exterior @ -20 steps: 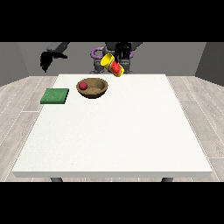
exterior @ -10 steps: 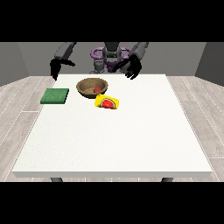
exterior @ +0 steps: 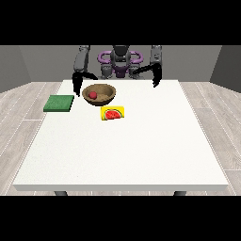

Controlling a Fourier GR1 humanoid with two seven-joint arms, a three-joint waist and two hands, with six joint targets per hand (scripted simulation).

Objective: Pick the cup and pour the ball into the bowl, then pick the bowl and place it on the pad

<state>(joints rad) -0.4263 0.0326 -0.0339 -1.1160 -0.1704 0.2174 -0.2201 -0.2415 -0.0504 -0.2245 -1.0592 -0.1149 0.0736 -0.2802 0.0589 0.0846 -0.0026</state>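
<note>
A brown wooden bowl (exterior: pixel 106 96) stands near the table's far edge with a red ball (exterior: pixel 93 95) inside it. Just in front of the bowl a yellow cup (exterior: pixel 113 113) lies on its side, its red watermelon print facing the camera. A flat green pad (exterior: pixel 59 103) rests to the left of the bowl. The hand at the view's left (exterior: pixel 76 85) hangs just left of the bowl, fingers pointing down, holding nothing. The hand at the view's right (exterior: pixel 156 80) hangs above the far edge, well to the right of the bowl, also holding nothing.
The white table (exterior: pixel 122 155) stretches wide toward the camera in front of the cup. The robot's torso (exterior: pixel 120 63) stands behind the far edge.
The cup was let go and now lies on the table in front of the bowl. Both arms have lowered, and the hand at the view's left has come down beside the bowl.
</note>
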